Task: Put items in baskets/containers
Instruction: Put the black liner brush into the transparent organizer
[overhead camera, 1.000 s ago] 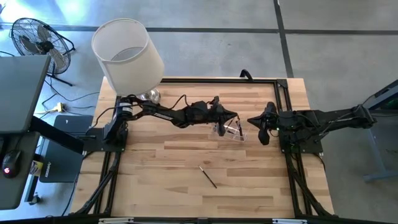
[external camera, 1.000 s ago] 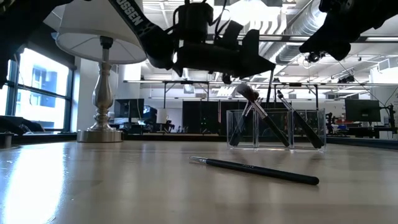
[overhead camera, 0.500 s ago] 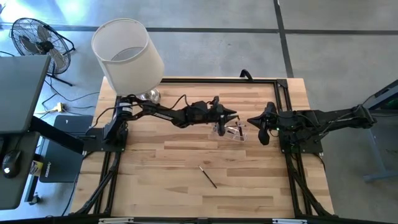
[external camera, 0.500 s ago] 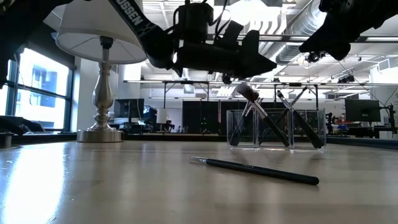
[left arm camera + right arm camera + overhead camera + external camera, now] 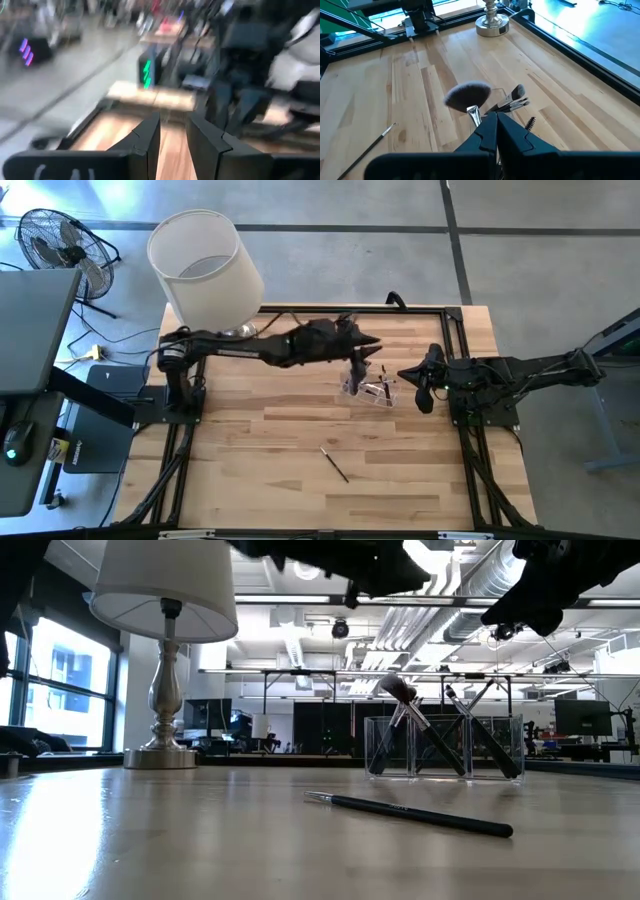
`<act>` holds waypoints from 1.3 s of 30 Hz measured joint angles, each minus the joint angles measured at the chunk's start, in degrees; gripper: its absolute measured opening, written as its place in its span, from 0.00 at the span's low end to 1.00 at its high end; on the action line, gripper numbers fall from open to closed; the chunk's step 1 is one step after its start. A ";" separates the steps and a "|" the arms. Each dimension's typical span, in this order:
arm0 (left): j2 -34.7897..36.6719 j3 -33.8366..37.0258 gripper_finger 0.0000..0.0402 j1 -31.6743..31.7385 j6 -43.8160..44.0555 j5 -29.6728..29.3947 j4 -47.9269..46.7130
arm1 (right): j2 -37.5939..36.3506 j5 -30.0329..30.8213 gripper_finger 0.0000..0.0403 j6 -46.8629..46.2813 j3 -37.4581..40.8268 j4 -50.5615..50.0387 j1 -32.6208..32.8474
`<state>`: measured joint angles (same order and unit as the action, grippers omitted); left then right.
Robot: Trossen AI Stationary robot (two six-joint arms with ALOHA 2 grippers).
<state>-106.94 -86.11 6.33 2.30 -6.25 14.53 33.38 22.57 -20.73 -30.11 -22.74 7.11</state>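
Note:
The clear plastic box (image 5: 368, 388) (image 5: 445, 747) stands on the table's middle right. Several brushes lean in it on their handle ends, one with a fluffy head (image 5: 467, 95) (image 5: 397, 687). One more slim dark brush (image 5: 334, 463) (image 5: 410, 813) (image 5: 367, 145) lies flat on the wood nearer the near edge. My left gripper (image 5: 366, 343) (image 5: 172, 137) hangs high above the table, just beyond the box's far side, open and empty. My right gripper (image 5: 420, 387) (image 5: 496, 125) waits shut, to the right of the box, pointing at it.
A lamp with a big white shade (image 5: 205, 265) (image 5: 165, 590) stands on its metal base (image 5: 243, 333) (image 5: 492, 22) at the far left corner. A black frame (image 5: 330, 309) runs along the table's edges. Bare wood lies around the loose brush.
A further brush came to lean crosswise in the box's right half. My left gripper then rose from just above the box and drew back toward the far edge, passing almost out of the top of the low view. The right arm and the loose brush kept still.

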 joint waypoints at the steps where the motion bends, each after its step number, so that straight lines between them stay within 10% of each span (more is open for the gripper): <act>1: 0.56 -2.00 0.22 -0.09 0.89 -1.64 -6.47 | 0.01 -0.01 0.00 0.00 0.00 0.23 0.00; 11: 2.58 -11.17 0.14 -4.21 11.08 -7.40 -50.22 | 0.26 -0.70 0.00 0.10 0.00 2.34 0.02; 25: 11.17 12.29 0.00 -13.41 17.66 -6.05 -39.72 | 16.95 3.86 0.00 -8.61 -4.82 9.27 4.99; 39: 32.97 41.57 0.00 -17.52 23.79 -3.25 -31.47 | 53.15 4.75 0.00 -17.58 -42.49 -7.47 11.84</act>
<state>-73.97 -44.54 -11.18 26.10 -9.50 -16.94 86.53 27.32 -38.31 -72.60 -30.22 18.95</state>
